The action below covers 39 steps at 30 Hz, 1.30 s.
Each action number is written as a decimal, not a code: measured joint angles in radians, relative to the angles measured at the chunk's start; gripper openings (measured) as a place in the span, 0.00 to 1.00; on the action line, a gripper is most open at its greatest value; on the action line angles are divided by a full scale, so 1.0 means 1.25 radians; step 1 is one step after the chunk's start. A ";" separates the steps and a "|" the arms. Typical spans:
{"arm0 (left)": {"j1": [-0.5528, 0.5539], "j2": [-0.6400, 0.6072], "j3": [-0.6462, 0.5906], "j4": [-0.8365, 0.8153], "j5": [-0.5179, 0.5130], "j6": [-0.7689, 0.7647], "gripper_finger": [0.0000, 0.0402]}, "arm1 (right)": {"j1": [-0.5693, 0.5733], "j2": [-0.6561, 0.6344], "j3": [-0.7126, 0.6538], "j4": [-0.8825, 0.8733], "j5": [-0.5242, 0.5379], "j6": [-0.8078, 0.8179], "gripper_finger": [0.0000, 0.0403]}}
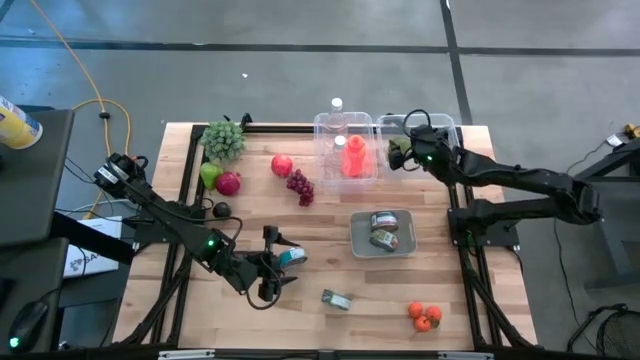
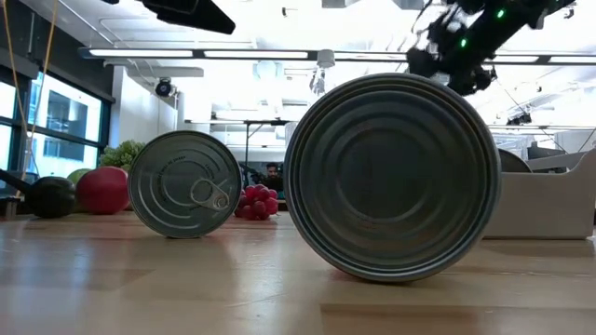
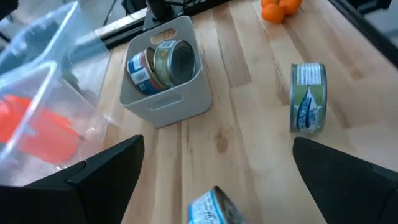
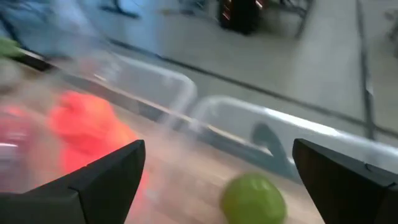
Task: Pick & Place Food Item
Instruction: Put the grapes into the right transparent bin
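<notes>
Right gripper (image 1: 402, 152) is held above the far right corner of the table (image 1: 440, 280), its fingers spread wide and nothing gripped between them; directly beneath it a green lime (image 4: 254, 198) is seen lying in a clear plastic bin (image 1: 432, 128). Beside that bin, a second clear bin (image 1: 346, 150) is occupied by a red-orange bottle and clear bottles. Left gripper (image 1: 272, 262) is held raised over the front half of the table, fingers also fully parted and empty, with a blue-labelled can (image 1: 292, 256) lying on its side below them. Another can (image 1: 337, 300), green-labelled, is found on its side closer to the front edge. A grey tray (image 1: 381, 233) holding two cans is set toward the right side. Small oranges (image 1: 424, 315) are clustered at the front right corner. Red grapes (image 1: 300, 186), a red apple (image 1: 282, 165), and leafy greens (image 1: 224, 140) are grouped toward the far left.
</notes>
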 joint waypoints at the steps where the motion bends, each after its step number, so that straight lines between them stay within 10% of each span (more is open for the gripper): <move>1: 0.000 0.000 0.000 0.000 0.000 0.023 1.00 | 0.019 -0.015 0.000 0.012 0.000 -0.007 0.97; 18: 0.035 0.000 0.000 -0.007 -0.221 0.133 1.00 | 0.544 -0.090 -0.017 0.086 -0.074 -0.071 0.97; 27: 0.084 0.000 0.000 -0.125 -0.221 0.112 1.00 | 0.763 0.030 -0.044 0.251 0.092 -0.064 0.97; 39: 0.391 -0.005 0.000 -0.262 0.247 0.001 1.00 | 0.835 0.130 -0.045 0.358 0.111 -0.067 0.97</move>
